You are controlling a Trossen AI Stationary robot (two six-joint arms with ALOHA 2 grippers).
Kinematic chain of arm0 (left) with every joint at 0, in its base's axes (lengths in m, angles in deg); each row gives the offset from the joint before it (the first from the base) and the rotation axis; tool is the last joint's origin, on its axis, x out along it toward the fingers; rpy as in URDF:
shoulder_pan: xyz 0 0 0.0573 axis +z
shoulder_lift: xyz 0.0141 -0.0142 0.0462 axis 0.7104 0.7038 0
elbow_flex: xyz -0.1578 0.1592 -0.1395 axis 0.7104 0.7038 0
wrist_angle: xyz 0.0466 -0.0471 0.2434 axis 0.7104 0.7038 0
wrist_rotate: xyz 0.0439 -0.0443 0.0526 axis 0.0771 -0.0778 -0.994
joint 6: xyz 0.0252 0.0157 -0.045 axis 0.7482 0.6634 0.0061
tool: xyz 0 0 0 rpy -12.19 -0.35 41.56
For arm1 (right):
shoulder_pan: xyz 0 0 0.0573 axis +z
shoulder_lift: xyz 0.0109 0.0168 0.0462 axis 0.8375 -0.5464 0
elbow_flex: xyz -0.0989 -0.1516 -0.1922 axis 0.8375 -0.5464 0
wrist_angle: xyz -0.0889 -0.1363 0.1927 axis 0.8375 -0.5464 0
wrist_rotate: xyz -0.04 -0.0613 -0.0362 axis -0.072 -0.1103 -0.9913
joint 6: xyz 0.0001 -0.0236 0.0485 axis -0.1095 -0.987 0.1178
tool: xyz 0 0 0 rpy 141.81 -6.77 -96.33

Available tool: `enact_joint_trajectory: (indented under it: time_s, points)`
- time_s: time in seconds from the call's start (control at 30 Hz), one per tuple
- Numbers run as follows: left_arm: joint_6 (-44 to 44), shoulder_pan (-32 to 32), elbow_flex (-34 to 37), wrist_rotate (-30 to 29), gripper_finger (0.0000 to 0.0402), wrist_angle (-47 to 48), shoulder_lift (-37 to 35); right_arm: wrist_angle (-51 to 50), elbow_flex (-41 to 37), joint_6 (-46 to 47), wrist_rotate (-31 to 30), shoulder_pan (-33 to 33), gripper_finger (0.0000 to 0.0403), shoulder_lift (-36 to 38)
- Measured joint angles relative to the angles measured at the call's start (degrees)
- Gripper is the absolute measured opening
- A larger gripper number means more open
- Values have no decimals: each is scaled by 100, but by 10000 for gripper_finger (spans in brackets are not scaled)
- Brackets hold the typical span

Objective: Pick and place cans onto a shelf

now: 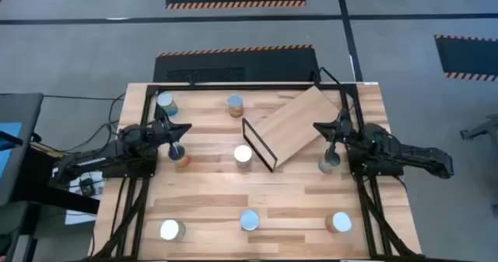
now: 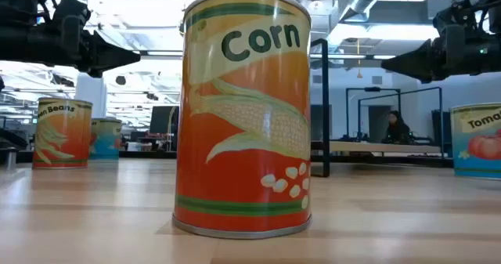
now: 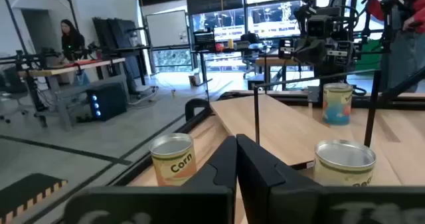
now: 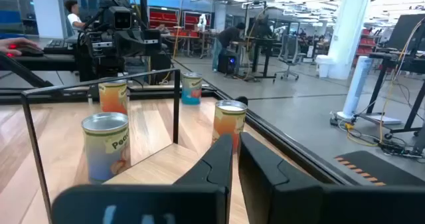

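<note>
Both grippers, left [image 1: 180, 130] and right [image 1: 320, 127], are pressed together and empty mid-frame; spread fingers fully before descending squarely over a can [image 1: 180, 155].

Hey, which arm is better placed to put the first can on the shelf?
Probably the right. The right gripper sits beside the shelf's edge with a can just below it. The left gripper also has a can close by, but it is farther from the shelf.
</note>
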Motion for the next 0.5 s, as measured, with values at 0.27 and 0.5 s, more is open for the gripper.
enact_joint_trajectory:
  time_s: [0.27, 0.5]
  points:
    - [27, 0, 0, 0, 0, 0, 0, 0, -2, 0, 0, -2, 49, 0]
    - [12, 0, 0, 0, 0, 0, 0, -2, 0, 0, 0, -2, 49, 0]
